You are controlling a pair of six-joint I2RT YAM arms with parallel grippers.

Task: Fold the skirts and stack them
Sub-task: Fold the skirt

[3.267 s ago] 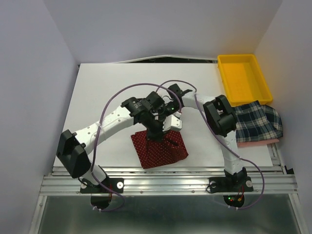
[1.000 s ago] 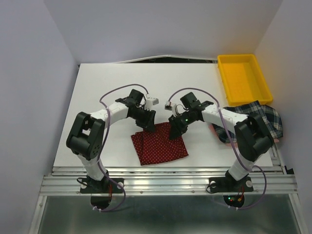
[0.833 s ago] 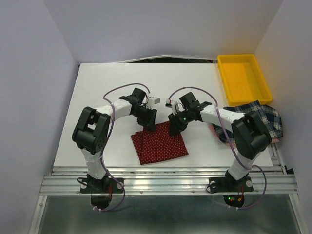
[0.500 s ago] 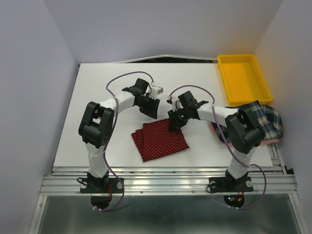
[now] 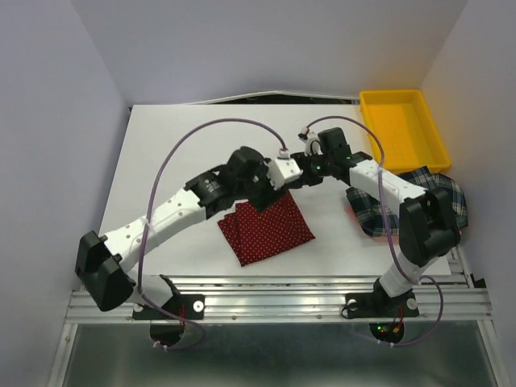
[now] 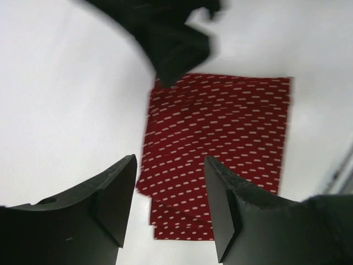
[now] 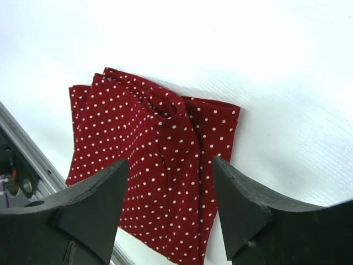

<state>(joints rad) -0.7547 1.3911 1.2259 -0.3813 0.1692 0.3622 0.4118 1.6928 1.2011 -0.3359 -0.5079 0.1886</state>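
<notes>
The dark red skirt (image 5: 266,230) with tiny white dots lies folded into a rough square on the white table (image 5: 185,145), near the front. Both wrist views look down on the red skirt (image 6: 220,143) (image 7: 160,165). My left gripper (image 5: 270,187) (image 6: 170,165) hangs open above the skirt's far edge, with nothing between its fingers. My right gripper (image 5: 305,165) (image 7: 171,163) is open too, just beyond that edge and clear of the cloth. The plaid skirt (image 5: 423,197) lies crumpled at the table's right edge, partly behind the right arm.
A yellow tray (image 5: 403,97) stands at the back right corner, just beyond the plaid skirt. A strip of pink cloth (image 5: 353,211) shows under the plaid one. Grey walls close in on the left, back and right. A metal rail (image 5: 274,302) runs along the front.
Both grippers have opened and lifted off the red skirt's far edge. The left arm has stretched out across the table, and the right wrist has pulled back toward the tray.
</notes>
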